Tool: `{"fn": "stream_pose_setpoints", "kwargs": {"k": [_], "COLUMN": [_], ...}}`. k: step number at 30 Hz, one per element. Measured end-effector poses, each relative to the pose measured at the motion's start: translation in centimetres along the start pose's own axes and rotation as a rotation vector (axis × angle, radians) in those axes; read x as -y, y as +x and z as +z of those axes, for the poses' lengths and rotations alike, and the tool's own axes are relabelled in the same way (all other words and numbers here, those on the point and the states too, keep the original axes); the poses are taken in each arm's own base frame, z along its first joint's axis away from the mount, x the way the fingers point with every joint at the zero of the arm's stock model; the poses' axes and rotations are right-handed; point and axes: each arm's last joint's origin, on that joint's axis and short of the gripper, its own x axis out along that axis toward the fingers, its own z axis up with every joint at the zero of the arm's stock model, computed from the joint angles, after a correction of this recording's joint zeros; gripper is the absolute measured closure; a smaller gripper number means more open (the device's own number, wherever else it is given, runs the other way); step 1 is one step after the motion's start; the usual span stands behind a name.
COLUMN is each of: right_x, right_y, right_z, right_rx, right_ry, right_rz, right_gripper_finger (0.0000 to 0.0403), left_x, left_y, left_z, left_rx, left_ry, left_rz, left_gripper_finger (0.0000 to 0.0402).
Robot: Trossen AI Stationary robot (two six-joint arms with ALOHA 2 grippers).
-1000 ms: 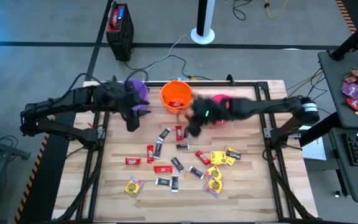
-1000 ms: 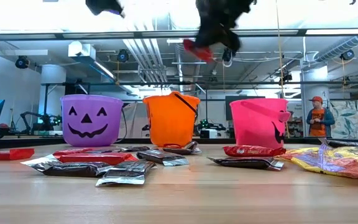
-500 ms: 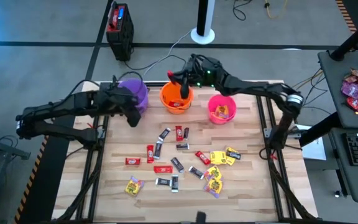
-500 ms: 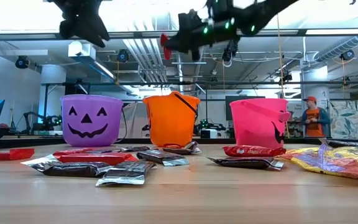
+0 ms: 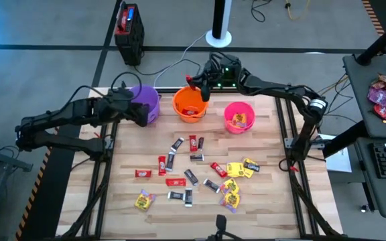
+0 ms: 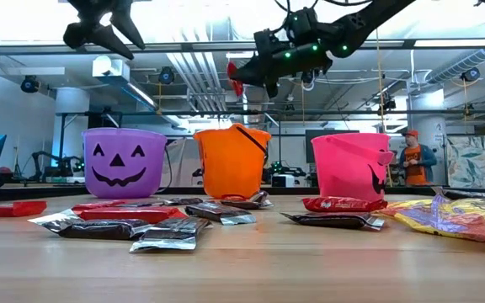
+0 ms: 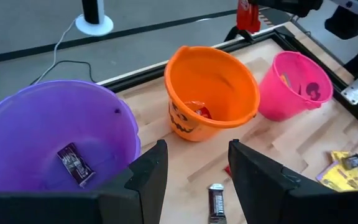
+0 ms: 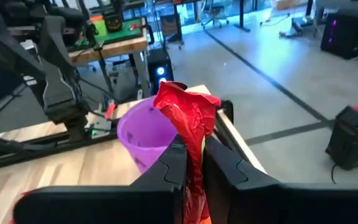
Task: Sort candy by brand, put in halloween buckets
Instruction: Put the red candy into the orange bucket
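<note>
Sorting partly done: orange plastic pumpkin bucket (image 7: 211, 93) holds red piece, purple bucket (image 7: 51, 146) dark bar, pink bucket (image 7: 295, 84) yellow packets.

Right end effector (image 8: 190, 163) above orange bucket, clamped on red crinkly bar (image 8: 189, 134), not yet dropped.

Left end effector (image 7: 194, 171) above purple bucket, fingers apart, empty.

Many wrapped candies (image 5: 191, 175) left on wooden surface (image 5: 273, 201) near orange bucket.

Purple (image 5: 146, 100), orange (image 5: 189, 104), pink buckets (image 5: 238, 117)

Grey concrete floor (image 5: 45, 27) (taped with dark lines), ceiling pipes (image 6: 200, 80) overhead, a desk (image 5: 380, 114) alongside.
</note>
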Motion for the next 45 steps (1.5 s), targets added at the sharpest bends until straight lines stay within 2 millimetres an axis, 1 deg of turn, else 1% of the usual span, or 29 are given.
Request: {"fn": "stream_pose_setpoints", "kwargs": {"k": [5, 11, 15, 21, 27, 30, 33, 36, 40, 45], "right_x": [0.8, 1.2, 1.2, 2.0, 2.4, 2.5, 2.5, 2.6, 2.5, 2.5], "right_y": [-0.3, -0.8, -0.9, -1.0, -0.7, -0.4, 0.1, 0.6, 0.7, 0.6], "right_z": [-0.8, -2.5, -2.4, -2.7, -2.9, -3.3, -4.0, -4.7, -4.4, -4.0], "right_rx": [-0.061, -0.226, -0.221, -0.222, -0.212, -0.224, -0.239, -0.262, -0.254, -0.278], "right_ry": [0.048, 0.154, 0.171, 0.201, 0.210, 0.210, 0.204, 0.234, 0.217, 0.231], "right_rz": [0.006, 0.053, 0.065, 0.044, 0.041, 0.041, 0.048, 0.048, 0.051, 0.047], "right_gripper_finger": [0.0380, 0.0380, 0.0380, 0.0380, 0.0378, 0.0363, 0.0339, 0.0314, 0.0292, 0.0277], "left_x": [0.2, 0.3, 0.5, 0.8, 1.0, 0.9, 0.8, 0.8, 0.9, 0.9], "left_y": [0.6, 1.4, 1.8, 2.7, 3.2, 3.2, 3.1, 3.1, 3.1, 3.0], "left_z": [-0.1, -0.5, -0.7, -1.0, -1.1, -1.3, -1.4, -1.4, -1.6, -2.3], "left_rx": [-0.002, -0.048, -0.070, -0.100, -0.110, -0.122, -0.137, -0.141, -0.205, -0.330], "left_ry": [0.011, -0.027, -0.040, -0.031, -0.062, -0.021, 0.039, 0.050, 0.095, 0.116], "left_rz": [0.039, 0.082, 0.103, 0.133, 0.146, 0.154, 0.160, 0.157, 0.098, 0.016], "left_gripper_finger": [0.0248, 0.0248, 0.0248, 0.0248, 0.0248, 0.0248, 0.0248, 0.0248, 0.0248, 0.0248]}}
